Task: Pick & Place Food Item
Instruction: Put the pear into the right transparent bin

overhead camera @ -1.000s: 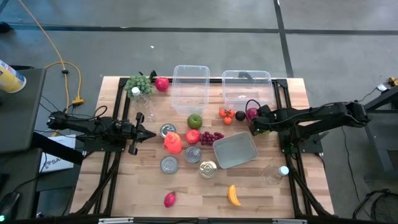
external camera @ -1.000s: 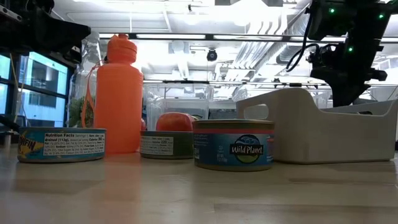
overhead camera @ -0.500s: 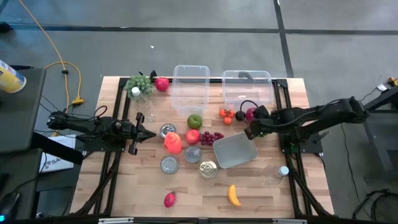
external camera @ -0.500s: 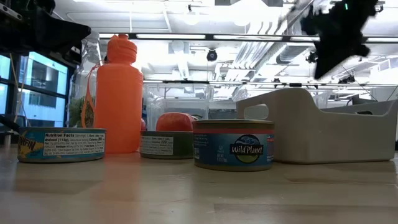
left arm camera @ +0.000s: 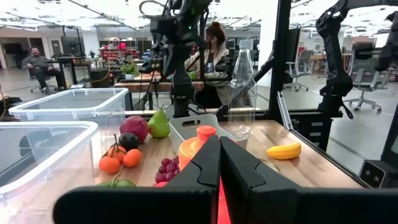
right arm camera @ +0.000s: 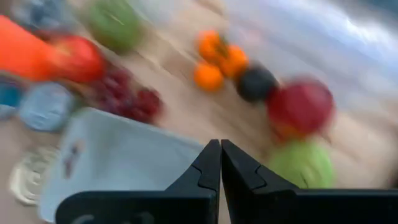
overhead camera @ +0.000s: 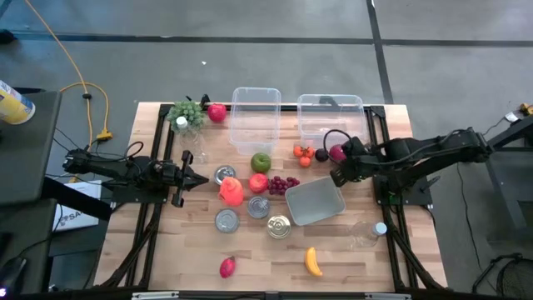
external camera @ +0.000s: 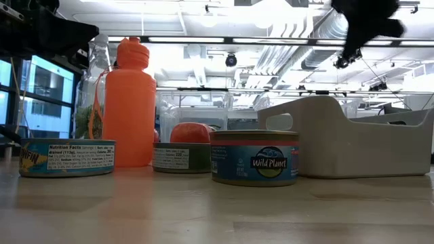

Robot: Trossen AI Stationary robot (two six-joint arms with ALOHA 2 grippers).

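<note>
Your food items lie across the middle of the wooden bench [overhead camera: 166,250]: a green apple [overhead camera: 261,162], a red apple [overhead camera: 258,182] and a bunch of dark red grapes [overhead camera: 283,183] sit close together, with small orange fruits [overhead camera: 303,155] and a dark plum [overhead camera: 321,155] just beside them toward the right edge. The grey rectangular plastic tray [overhead camera: 315,202] lies tilted right next to the grapes. A yellow banana [overhead camera: 312,262] lies near the front edge. Two clear plastic bins [overhead camera: 255,117] stand along the back edge. Your right gripper [overhead camera: 336,176] hangs above the tray's back corner, its fingers pressed together on nothing. Your left gripper [overhead camera: 202,180] waits by the left edge, its fingers closed and empty, pointing at the orange plastic bottle [overhead camera: 231,191].
</note>
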